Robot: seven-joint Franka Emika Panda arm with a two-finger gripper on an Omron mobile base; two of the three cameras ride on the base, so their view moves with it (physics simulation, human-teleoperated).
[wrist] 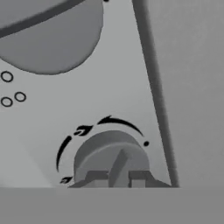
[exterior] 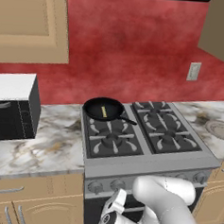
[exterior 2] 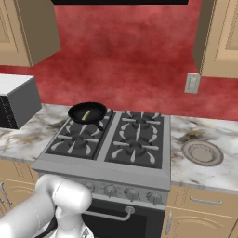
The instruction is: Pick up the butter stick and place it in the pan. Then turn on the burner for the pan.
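Butter (exterior: 104,112) in pan (exterior: 103,108), knob step underway.
First half looks done: butter lies inside pan on rear left burner of stove (exterior: 143,159), free of the robot. End effector (wrist: 117,178) is low at stove front, fingertips (wrist: 97,177) closed on the ridge of a knob (wrist: 111,155), seen close in hand view. Left to do: turn knob to light the burner. Cannot tell whether this knob is the one for the pan's burner, nor whether any flame is on; none shows under pan.
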